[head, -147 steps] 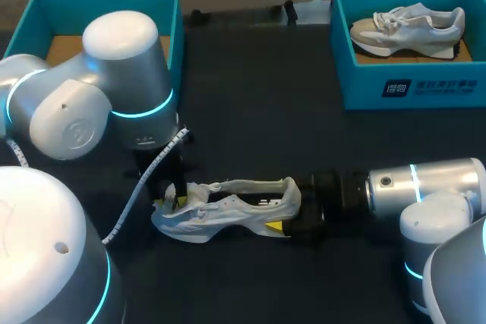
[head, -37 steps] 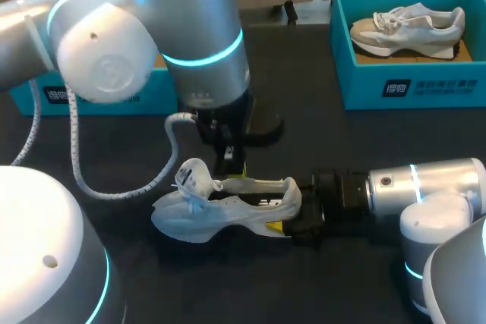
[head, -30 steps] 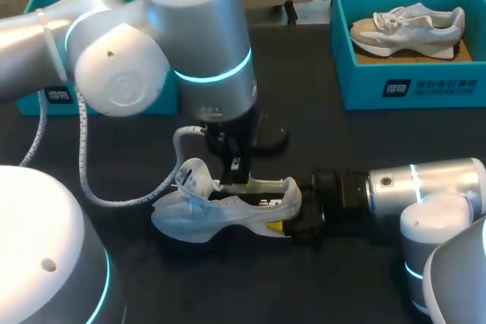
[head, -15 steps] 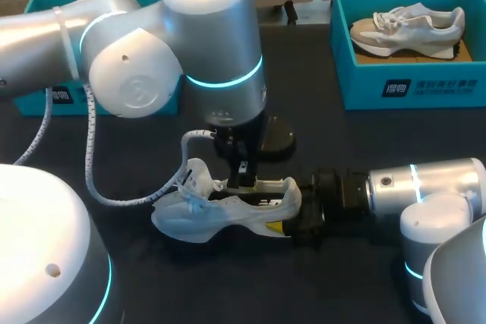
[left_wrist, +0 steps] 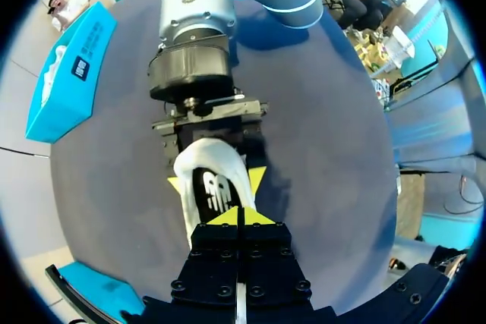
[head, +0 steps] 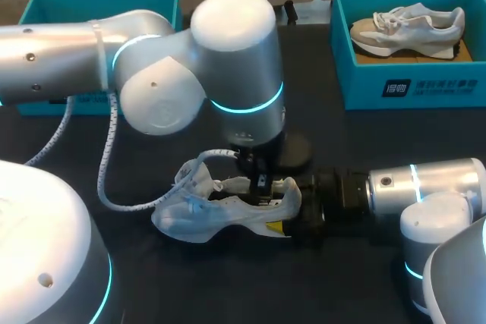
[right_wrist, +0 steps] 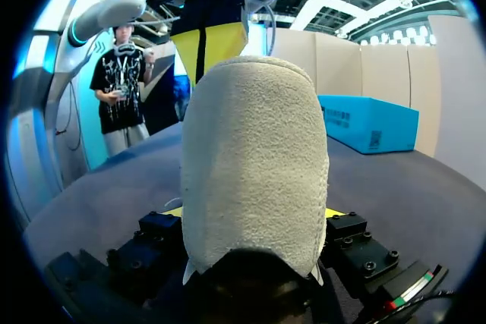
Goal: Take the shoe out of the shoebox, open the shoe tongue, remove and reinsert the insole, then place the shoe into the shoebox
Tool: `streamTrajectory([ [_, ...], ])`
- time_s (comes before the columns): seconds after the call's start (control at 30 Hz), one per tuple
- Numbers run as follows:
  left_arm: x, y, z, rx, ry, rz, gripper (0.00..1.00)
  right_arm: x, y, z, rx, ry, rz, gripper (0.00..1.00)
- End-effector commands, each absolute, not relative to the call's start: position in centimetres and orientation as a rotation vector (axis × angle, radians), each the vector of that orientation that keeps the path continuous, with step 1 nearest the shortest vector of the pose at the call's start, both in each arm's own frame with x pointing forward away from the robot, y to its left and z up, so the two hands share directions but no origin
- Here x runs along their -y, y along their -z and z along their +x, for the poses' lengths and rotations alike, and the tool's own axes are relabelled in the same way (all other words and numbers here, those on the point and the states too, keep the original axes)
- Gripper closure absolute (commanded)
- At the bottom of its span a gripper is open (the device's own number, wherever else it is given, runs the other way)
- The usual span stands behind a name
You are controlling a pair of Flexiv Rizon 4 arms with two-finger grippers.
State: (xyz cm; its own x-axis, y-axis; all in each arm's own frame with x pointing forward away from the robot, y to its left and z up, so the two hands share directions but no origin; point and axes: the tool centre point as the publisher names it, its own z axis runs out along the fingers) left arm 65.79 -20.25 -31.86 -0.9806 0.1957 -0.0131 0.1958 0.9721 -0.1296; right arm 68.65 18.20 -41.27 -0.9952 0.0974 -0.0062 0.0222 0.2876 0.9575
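A white sneaker [head: 216,216] stands upright on the dark table, its tongue [head: 199,180] folded up. My right gripper [head: 287,219] comes in from the right and is shut on the heel [right_wrist: 254,172], with a yellow tip on either side of it. From above, my left gripper [head: 260,185] points down at the shoe's opening just ahead of the heel. Its yellow tips [left_wrist: 239,216] are pressed together and shut, right over the dark insole [left_wrist: 216,191] with nothing seen between them. Seen from the right wrist, the left gripper [right_wrist: 209,43] hangs just above the heel.
A teal shoebox [head: 410,85] at the back right holds a second pale sneaker [head: 406,26]. Another teal shoebox [head: 99,4] stands at the back left, partly behind my left arm. A black round part of my left arm shows behind the left wrist.
My left arm has swung right and come down, bringing its shut gripper from behind the shoe's middle to the opening near the heel. The right arm and the shoe have stayed put.
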Motion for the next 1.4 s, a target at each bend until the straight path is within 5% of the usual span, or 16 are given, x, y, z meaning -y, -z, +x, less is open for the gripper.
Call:
streamTrajectory([
  [0.03, 21.0, 33.2, 66.2, -3.123, 0.190, 0.292, 1.00, -18.3, 41.1, 68.7, -2.475, -1.829, 0.116, 1.00],
  [1.4, 15.5, 39.0, 65.8, -3.296, -0.012, 0.065, 1.00, -18.3, 41.1, 68.7, -2.475, -1.829, 0.116, 1.00],
])
